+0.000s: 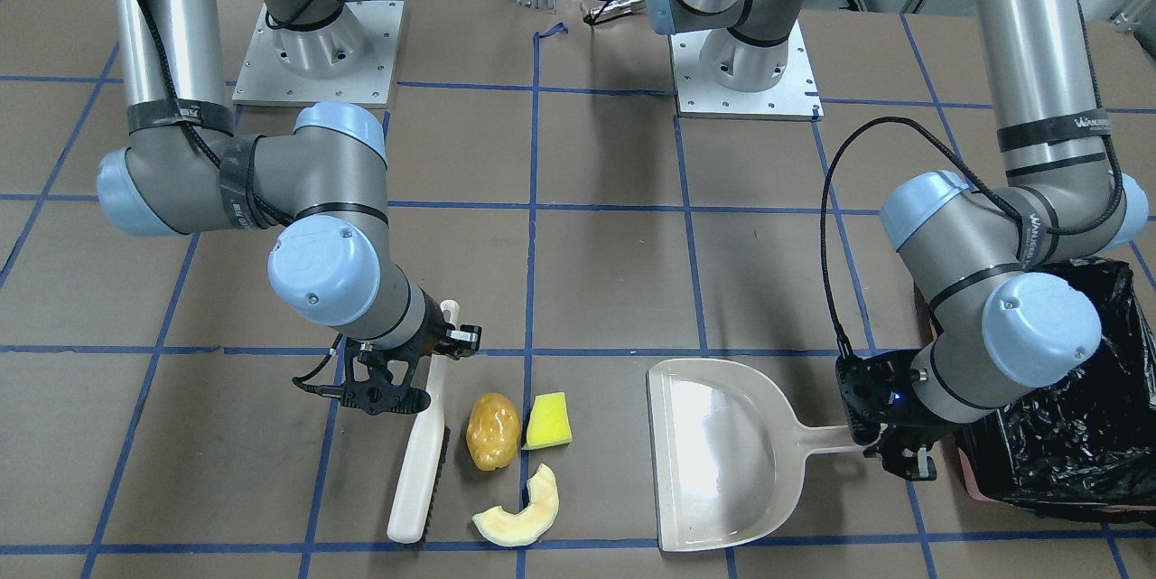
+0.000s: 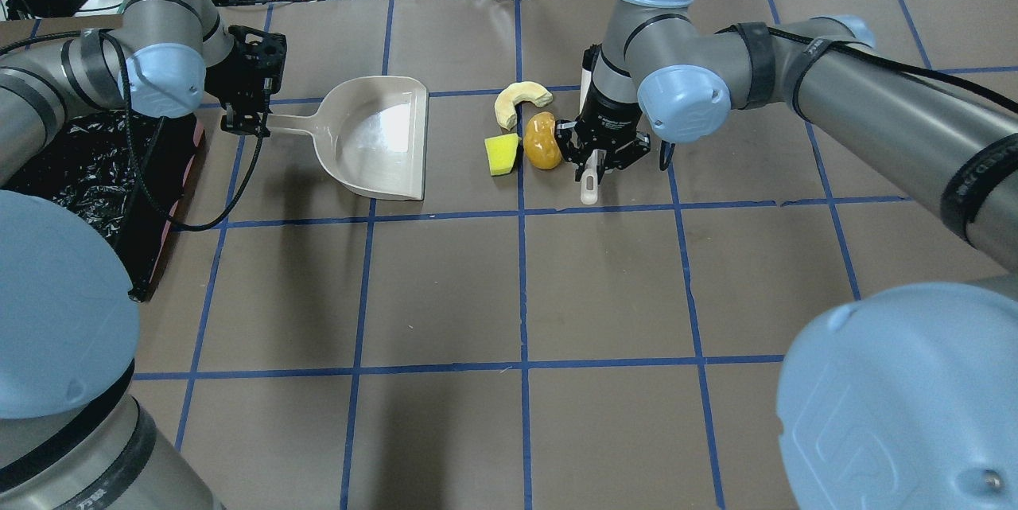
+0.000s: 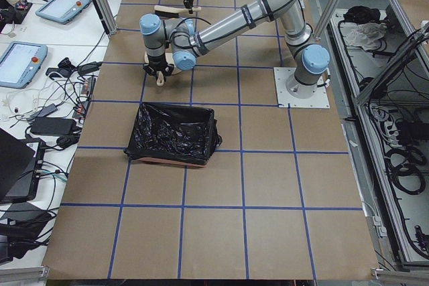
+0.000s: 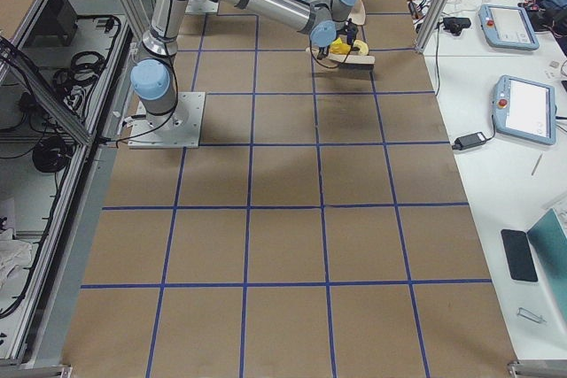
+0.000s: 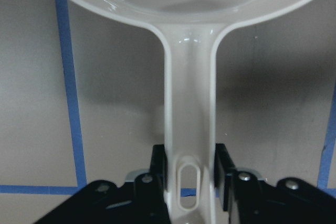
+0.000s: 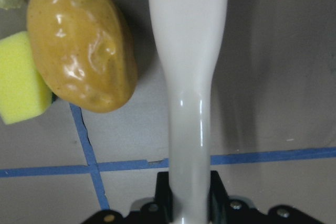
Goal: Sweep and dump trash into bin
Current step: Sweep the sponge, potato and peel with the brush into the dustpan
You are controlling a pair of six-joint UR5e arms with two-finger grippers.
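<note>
right gripper grips the long white plastic brush, golden-brown potato just left of it, beige plastic dustpan beyond.

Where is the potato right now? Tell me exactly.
In the front-facing view the potato lies left of centre, between the white brush and the yellow block, with the melon slice just nearer the camera.
</note>
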